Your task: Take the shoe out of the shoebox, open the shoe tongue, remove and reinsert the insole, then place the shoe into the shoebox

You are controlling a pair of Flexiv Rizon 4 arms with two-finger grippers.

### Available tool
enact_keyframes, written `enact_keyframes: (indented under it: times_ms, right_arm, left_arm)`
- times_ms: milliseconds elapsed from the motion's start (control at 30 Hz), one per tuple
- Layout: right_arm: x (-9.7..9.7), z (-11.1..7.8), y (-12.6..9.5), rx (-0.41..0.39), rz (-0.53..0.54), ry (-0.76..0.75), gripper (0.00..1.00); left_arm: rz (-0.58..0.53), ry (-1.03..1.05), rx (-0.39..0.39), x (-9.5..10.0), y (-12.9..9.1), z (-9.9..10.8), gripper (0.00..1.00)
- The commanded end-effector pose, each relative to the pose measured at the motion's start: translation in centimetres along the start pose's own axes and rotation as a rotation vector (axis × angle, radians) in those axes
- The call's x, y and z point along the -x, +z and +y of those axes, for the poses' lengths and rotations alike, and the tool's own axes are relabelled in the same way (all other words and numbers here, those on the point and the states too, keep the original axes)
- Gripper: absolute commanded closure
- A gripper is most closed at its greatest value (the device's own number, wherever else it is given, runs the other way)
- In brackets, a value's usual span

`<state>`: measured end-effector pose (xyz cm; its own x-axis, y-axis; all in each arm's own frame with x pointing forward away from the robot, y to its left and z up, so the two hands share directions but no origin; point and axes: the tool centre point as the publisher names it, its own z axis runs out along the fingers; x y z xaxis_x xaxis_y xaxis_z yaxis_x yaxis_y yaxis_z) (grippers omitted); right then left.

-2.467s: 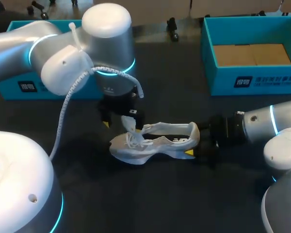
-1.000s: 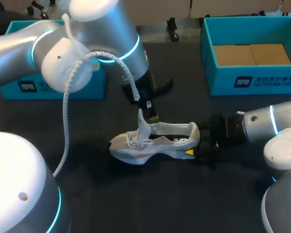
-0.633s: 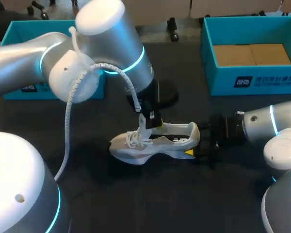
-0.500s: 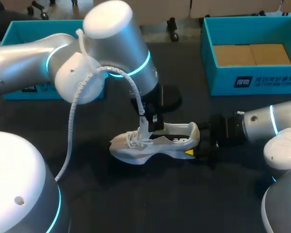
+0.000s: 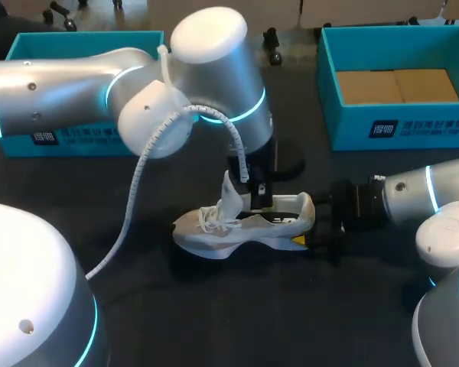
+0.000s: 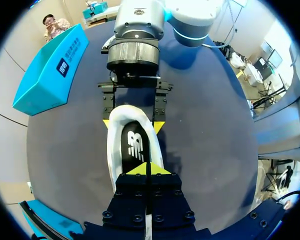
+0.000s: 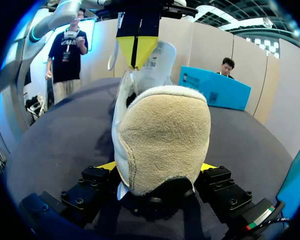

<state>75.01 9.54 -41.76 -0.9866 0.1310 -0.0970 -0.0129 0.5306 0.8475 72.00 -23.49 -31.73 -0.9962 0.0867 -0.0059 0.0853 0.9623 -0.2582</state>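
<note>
**A:** From overhead, where is the shoe?

**B:** The white shoe (image 5: 218, 229) lies on its sole on the dark table (image 5: 237, 321), between the two grippers. The right gripper (image 5: 310, 227) clamps the heel (image 5: 306, 210) from both sides. The left gripper (image 5: 260, 200) hangs just over the opening, right beside the raised tongue (image 5: 229, 193). The toe points away from the right gripper.

**A:** And the shoebox?

**B:** The teal shoebox (image 5: 398, 126), open with a brown floor, stands well apart from the right gripper, off beyond its arm. Another teal box (image 5: 69, 136) sits far behind the left gripper, partly hidden by the left arm (image 5: 61, 92).

**A:** What does the left wrist camera give?

**B:** Its own yellow tips are pressed together, and I can make out nothing between them. They point down at the black insole (image 6: 136, 145), which lies inside the shoe directly under them. Ahead of them, the right gripper's fingers (image 6: 158, 125) touch the heel on either side.

**A:** And the right wrist camera?

**B:** The heel fills the space between its own fingers, with one yellow tip against each side, so it holds the shoe. Ahead, above the opening, the left gripper's closed tips point down, just short of the collar. The tongue stands upright just beyond them.
</note>
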Motion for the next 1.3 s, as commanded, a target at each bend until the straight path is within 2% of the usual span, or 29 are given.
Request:
enact_keyframes:
  times_ms: [33, 500, 900, 1300]
  right_arm:
    - [0.0, 0.0, 0.6, -0.008, -0.001, 0.001, 1.0]
    - [0.0, 0.0, 0.6, -0.008, -0.001, 0.001, 1.0]
    - [0.0, 0.0, 0.6, -0.008, -0.001, 0.001, 1.0]
    - [0.0, 0.0, 0.6, -0.008, -0.001, 0.001, 1.0]
  left_arm:
    - [-0.001, 0.0, -0.001, -0.1, 0.0, 0.1, 1.0]
    - [0.002, -0.003, -0.003, 0.1, 0.1, 0.1, 1.0]
    - [0.004, 0.037, 0.048, 1.3, 3.1, 0.1, 1.0]
    - [0.024, 0.05, 0.076, 0.9, 5.8, 0.3, 1.0]
